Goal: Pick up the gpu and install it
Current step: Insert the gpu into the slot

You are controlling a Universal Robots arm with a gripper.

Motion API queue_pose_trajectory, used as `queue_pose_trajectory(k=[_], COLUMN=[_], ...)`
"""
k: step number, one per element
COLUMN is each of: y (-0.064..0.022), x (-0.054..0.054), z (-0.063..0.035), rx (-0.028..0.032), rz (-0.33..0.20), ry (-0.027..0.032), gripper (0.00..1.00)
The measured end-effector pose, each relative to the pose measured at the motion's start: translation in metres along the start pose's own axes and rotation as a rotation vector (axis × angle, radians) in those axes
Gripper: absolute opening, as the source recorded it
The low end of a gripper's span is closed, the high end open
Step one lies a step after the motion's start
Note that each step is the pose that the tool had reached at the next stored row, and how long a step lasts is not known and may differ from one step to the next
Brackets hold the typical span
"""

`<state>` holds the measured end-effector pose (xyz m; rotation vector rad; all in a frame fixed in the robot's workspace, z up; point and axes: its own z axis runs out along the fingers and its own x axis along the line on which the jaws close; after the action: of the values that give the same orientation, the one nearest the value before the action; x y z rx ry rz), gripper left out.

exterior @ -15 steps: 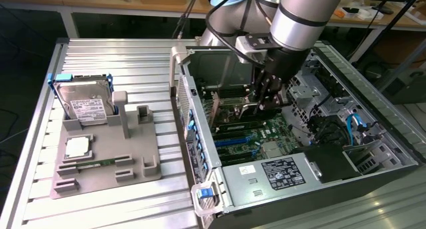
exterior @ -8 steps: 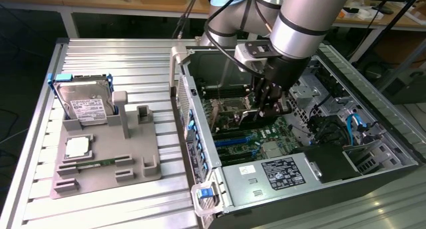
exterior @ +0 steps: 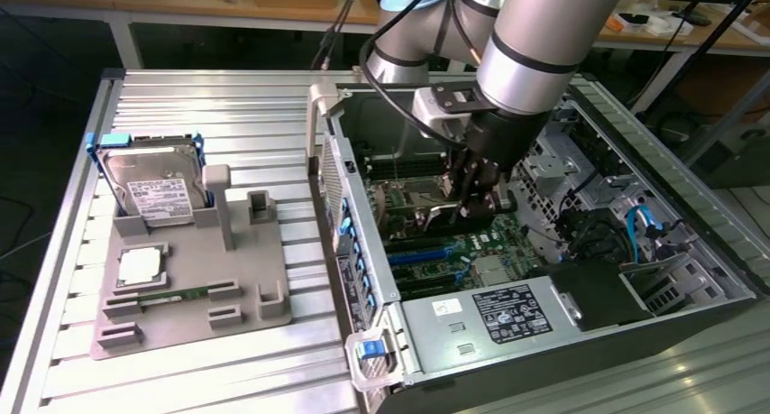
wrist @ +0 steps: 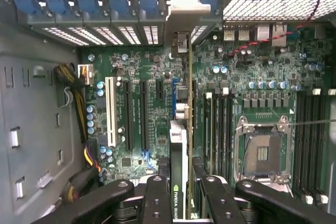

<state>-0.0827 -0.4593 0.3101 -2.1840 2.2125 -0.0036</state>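
Note:
The gpu is seen edge-on in the wrist view, a thin dark card with a green logo near my fingers and a silvery bracket at its far end. My gripper is shut on it, one black finger on each side. The card stands upright over the green motherboard, lined up with the expansion slots beside the white slot. In the exterior view my gripper reaches down inside the open computer case, just above the board.
A grey fixture at the exterior view's left carries a silver hard drive, a processor chip and a green memory stick. Inside the case are a power supply, cable bundles and an empty processor socket.

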Motion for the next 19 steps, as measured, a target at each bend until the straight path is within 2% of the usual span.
queue_pose_trajectory(k=[9,19], y=[0.0026,0.0033], x=[0.000,0.001], z=[0.0109,0.0140], rx=[0.0027,0.0034], rz=[0.000,0.008], ry=[0.0001,0.0002], gripper=[0.27,0.27])
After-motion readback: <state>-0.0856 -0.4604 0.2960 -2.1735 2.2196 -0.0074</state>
